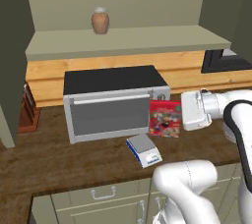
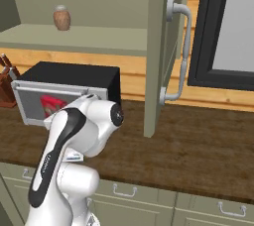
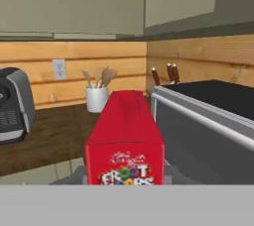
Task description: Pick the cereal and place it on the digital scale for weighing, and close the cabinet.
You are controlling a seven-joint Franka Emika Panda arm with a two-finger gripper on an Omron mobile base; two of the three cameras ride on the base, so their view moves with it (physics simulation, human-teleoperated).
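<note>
Held cereal [image 1: 165, 118] mid-frame, jaws clamped on its flat sides; judged light, stiff cardboard, crushable. Hung short of digital scale [image 1: 144, 150], lower centre.

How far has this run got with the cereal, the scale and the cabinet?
Done: the cereal is out of the cabinet and held in the shut gripper, above the counter beside the toaster oven. In hand: carrying it towards the digital scale, whose plate is bare. Left: set the box down and shut the cabinet door, which stands open.
</note>
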